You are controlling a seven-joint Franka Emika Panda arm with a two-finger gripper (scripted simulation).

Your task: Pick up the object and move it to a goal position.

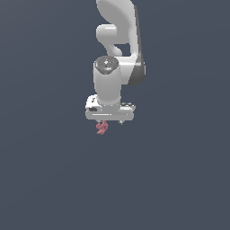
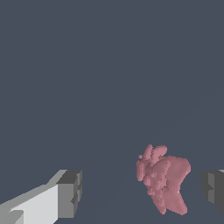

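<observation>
Object [image 2: 164, 178] between spread tool [image 2: 142, 190] fingers

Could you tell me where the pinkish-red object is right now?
In the exterior view, the object sits just below the hand; the wrist view shows it between the open fingers.

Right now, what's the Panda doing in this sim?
The Panda's white hand is positioned over a small pinkish-red lobed object on the plain dark surface. In the wrist view the fingers are spread wide, with the object in the gap, nearer one finger and touching neither. Nothing is gripped yet, and no goal marker is visible.
</observation>
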